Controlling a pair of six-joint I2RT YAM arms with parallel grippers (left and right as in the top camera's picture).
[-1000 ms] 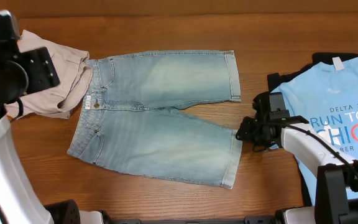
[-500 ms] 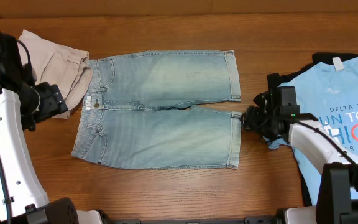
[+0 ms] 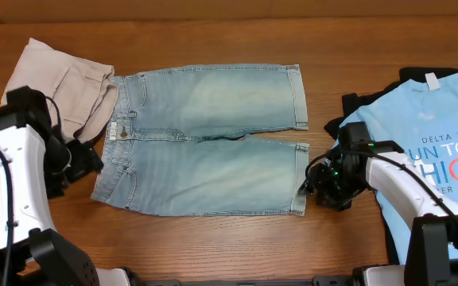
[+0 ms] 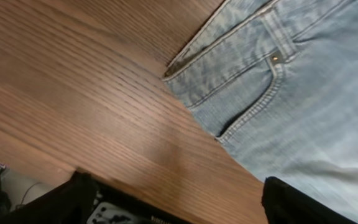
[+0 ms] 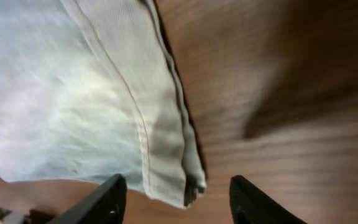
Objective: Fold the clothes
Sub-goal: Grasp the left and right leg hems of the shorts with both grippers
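Light-wash blue denim shorts [image 3: 205, 143] lie flat in the middle of the table, waistband to the left, legs to the right. My left gripper [image 3: 86, 163] is open and empty beside the waistband's near corner; the stitched pocket [image 4: 253, 93] shows in the left wrist view. My right gripper [image 3: 310, 183] is open at the near leg's hem corner [image 5: 179, 180], which sits between the fingers. Beige shorts [image 3: 62, 83] lie crumpled at the far left. A sky-blue printed T-shirt [image 3: 432, 127] lies at the right on a black garment [image 3: 356, 107].
The wooden table [image 3: 213, 246] runs bare along its front edge. The beige shorts touch the denim waistband. The T-shirt and black garment lie right behind my right arm.
The left arm has swung down from the far left to the denim waistband's near corner. The near leg was pulled straight about a second ago. The right gripper has shifted slightly nearer along the hem.
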